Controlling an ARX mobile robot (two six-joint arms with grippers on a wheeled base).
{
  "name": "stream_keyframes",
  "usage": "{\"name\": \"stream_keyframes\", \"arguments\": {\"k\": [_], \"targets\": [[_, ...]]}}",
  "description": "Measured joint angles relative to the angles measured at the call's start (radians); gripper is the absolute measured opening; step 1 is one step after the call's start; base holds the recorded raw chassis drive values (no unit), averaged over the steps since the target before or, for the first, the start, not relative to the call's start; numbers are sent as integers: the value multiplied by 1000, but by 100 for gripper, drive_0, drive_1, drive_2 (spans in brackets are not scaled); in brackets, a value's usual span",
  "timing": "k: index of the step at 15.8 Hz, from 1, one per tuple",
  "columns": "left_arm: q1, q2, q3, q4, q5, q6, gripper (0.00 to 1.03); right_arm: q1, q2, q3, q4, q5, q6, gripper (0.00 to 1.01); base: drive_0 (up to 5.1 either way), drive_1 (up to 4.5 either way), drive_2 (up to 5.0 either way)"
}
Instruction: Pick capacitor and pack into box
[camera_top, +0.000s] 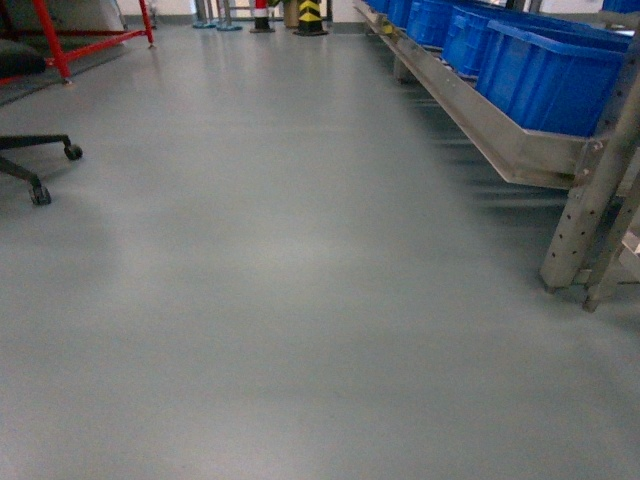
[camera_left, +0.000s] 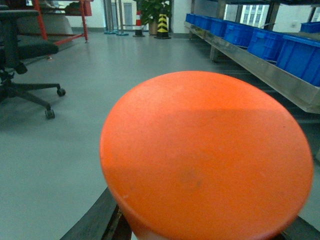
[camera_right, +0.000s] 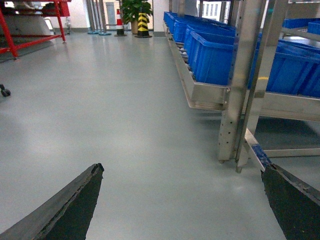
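In the left wrist view a large round orange capacitor (camera_left: 205, 155), seen from its flat end, fills most of the frame. My left gripper (camera_left: 200, 227) is shut on it, with a dark finger (camera_left: 97, 220) showing at its lower left and another at its lower right edge. In the right wrist view my right gripper (camera_right: 182, 169) is wide open over bare grey floor with nothing between its fingers (camera_right: 75, 200). Neither gripper appears in the head view. The box is out of view.
A metal rack (camera_top: 520, 150) with blue crates (camera_top: 545, 75) runs along the right, its legs (camera_right: 235, 100) close to my right gripper. An office chair (camera_left: 25, 55) and a red frame (camera_top: 60, 40) stand at the left. A striped bollard (camera_top: 310, 15) is far ahead.
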Motion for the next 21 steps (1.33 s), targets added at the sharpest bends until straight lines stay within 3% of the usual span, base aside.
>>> {"name": "stream_keyframes", "arguments": {"k": [21], "targets": [[1, 0, 0, -2, 0, 0, 44, 0, 0, 0, 2, 0, 0, 98, -497, 249, 249]]}}
